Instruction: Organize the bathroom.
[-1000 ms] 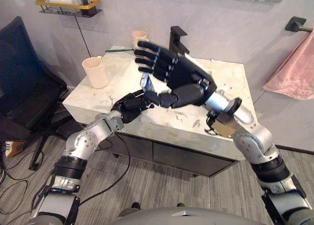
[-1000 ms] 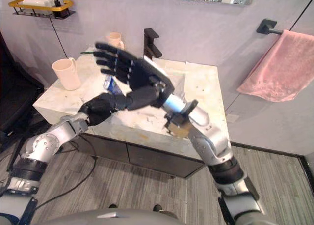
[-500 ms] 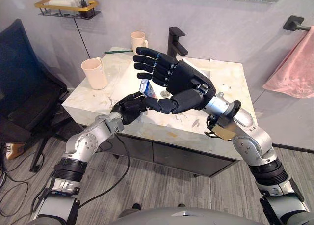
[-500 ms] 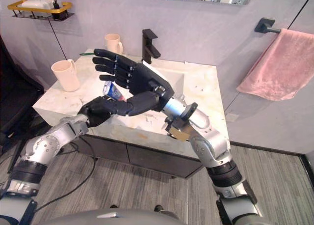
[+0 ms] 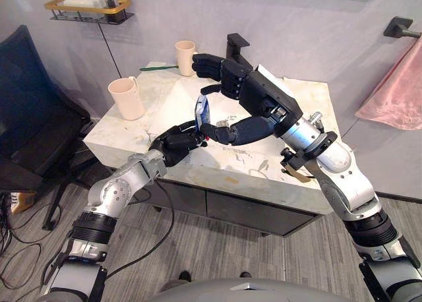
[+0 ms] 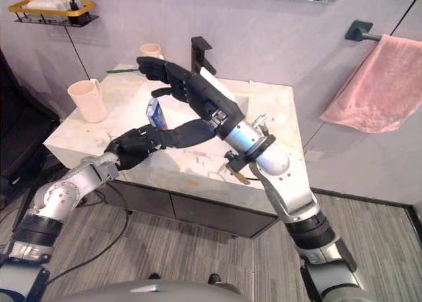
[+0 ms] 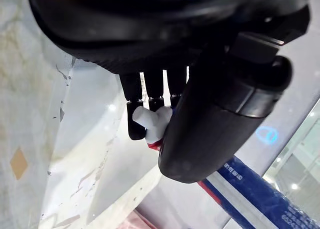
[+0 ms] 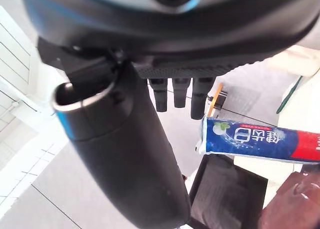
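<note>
Left hand fingers clenched around the cap end of the toothpaste tube, holding it upright at frame centre above the marble vanity top. Right hand released: fingers loosely curled over the tube's top end, thumb reaching toward the left hand, not gripping the tube. Behind the hands, black faucet. Pale mug centre left on the counter, second mug and green toothbrush at the back edge. Wire shelf upper left, pink towel on the right edge.
</note>
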### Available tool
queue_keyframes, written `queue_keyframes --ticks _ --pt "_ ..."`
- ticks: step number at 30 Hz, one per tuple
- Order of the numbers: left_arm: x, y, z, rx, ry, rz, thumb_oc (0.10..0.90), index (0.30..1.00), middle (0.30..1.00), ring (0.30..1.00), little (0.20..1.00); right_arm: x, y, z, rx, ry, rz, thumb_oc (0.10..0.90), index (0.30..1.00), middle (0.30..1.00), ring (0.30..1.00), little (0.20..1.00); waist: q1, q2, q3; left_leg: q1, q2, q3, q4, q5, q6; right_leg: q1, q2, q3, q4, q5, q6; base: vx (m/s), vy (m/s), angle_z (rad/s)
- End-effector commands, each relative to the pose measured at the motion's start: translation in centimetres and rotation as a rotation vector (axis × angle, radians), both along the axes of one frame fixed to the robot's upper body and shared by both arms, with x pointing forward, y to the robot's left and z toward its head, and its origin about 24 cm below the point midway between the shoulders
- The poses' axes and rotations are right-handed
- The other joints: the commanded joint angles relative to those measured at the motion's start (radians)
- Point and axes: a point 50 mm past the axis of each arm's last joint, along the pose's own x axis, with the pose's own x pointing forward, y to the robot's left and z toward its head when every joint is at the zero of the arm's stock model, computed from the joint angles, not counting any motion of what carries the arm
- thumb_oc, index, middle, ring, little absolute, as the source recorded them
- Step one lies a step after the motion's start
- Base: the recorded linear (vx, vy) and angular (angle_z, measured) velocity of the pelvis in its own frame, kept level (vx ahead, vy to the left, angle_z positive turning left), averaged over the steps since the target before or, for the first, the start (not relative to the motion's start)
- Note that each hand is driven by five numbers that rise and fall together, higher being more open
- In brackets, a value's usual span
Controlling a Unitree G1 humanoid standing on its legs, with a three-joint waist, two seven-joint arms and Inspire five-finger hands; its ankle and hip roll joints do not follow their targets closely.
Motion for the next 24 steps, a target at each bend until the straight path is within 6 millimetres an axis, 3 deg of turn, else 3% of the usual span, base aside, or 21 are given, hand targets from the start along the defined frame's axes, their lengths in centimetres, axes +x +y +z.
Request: queue_keyframes --ticks 1,24 --pt "1.6 -1.2 6.3 -0.12 -0.286 -0.052 0.4 0.3 0.3 0.3 0.3 0.2 0.0 3.0 0.031 -0.168 -0.04 0.8 0.9 0.9 0.9 0.9 0.017 0.014 -0.069 0.024 0.053 0.065 0.009 -0.032 -0.031 0.022 -0.075 0.007 0.04 -0.095 0.097 0.0 0.0 0.0" --pt "1.9 -3.0 7.0 -0.119 -0.281 -0.138 0.4 0.3 0.3 0.3 0.3 1.6 2.3 4.5 0.042 -0.295 -0.144 0.8 0.9 0.9 0.9 0.9 0.049 0.019 -0.076 0.019 0.047 0.044 0.01 -0.029 -0.029 0.027 -0.083 -0.013 0.038 -0.088 0.096 0.0 -0.003 0.02"
